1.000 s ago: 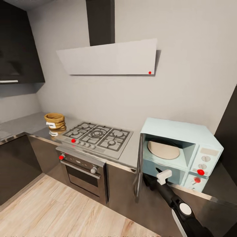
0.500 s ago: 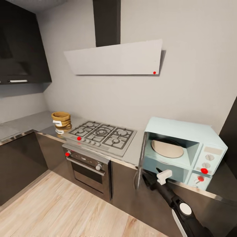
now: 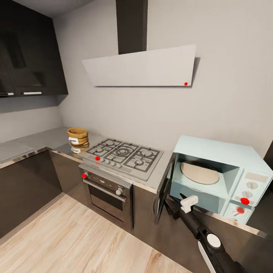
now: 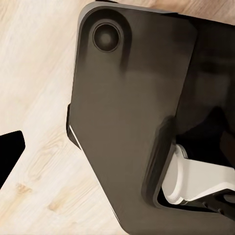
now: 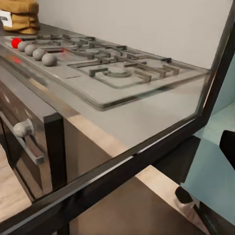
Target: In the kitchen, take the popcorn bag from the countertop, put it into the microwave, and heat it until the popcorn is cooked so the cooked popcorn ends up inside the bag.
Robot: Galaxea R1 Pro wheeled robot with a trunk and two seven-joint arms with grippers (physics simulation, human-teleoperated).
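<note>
The popcorn bag [image 3: 77,137], a squat orange-tan sack with a white label, stands on the grey countertop [image 3: 45,138] left of the hob; it also shows far off as the popcorn bag [image 5: 19,13]. The pale blue microwave [image 3: 227,159] sits on the countertop at the right. Its dark glass door [image 3: 163,186] is swung open and a round plate [image 3: 200,172] lies inside. My right gripper [image 3: 172,207] hangs low in front of the open door, empty, jaws apart. One dark finger [image 4: 10,152] of my left gripper shows over the wooden floor, holding nothing.
A gas hob [image 3: 123,154] with a built-in oven [image 3: 108,191] below lies between bag and microwave. A white hood [image 3: 142,68] hangs above. Dark cabinets [image 3: 26,178] run along the left corner. Wooden floor [image 3: 76,235] spreads in front. My dark base [image 4: 132,122] is below the left wrist.
The whole head view has slid to the right, so the camera has turned left. The bag, hob and microwave keep their places and my right arm holds its pose.
</note>
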